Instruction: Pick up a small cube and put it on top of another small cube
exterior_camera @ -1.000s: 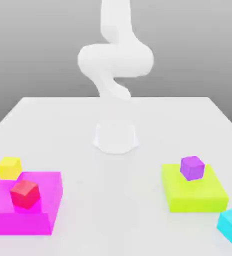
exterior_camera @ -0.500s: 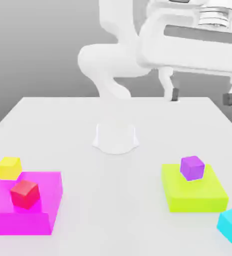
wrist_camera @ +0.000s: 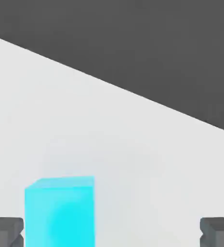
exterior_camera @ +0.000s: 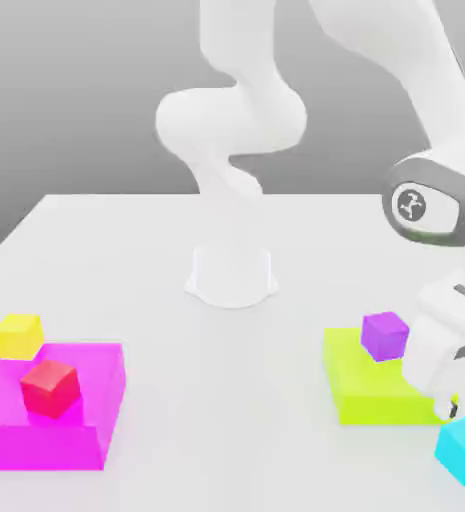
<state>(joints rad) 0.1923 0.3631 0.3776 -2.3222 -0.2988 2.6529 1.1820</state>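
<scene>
Table (exterior_camera: pixel 126 250): white, flat surface; carries every item listed below and the arm's round base (exterior_camera: pixel 232 275).
Arm (exterior_camera: pixel 246 110): white, rises from the base at the middle rear of the table, bends over to the exterior view's right and comes down at the front right corner.
Wrist housing (exterior_camera: pixel 431 200): grey-ringed joint with a round emblem, above the lime block.
Gripper (wrist_camera: pixel 112 232): low over the table at the front right; fingers spread wide, nothing between the pads gripped; in the hand view the two dark fingertips (wrist_camera: pixel 218 230) stand far apart at either side.
Small cyan cube (exterior_camera: pixel 463 449): on the table at the exterior view's front right, just beside the lime block's near corner and directly below the hand; in the hand view it (wrist_camera: pixel 60 212) lies between the fingertips, close to one of them and well apart from the other.
Lime block (exterior_camera: pixel 376 390): flat, on the right side of the table; partly covered by the hand.
Purple cube (exterior_camera: pixel 384 335): small, sits on top of the lime block, toward its rear.
Magenta block (exterior_camera: pixel 86 400): flat, at the exterior view's front left.
Red cube (exterior_camera: pixel 49 387): small, sits on top of the magenta block.
Yellow cube (exterior_camera: pixel 18 336): small, on top of the magenta block, at its rear left corner.
</scene>
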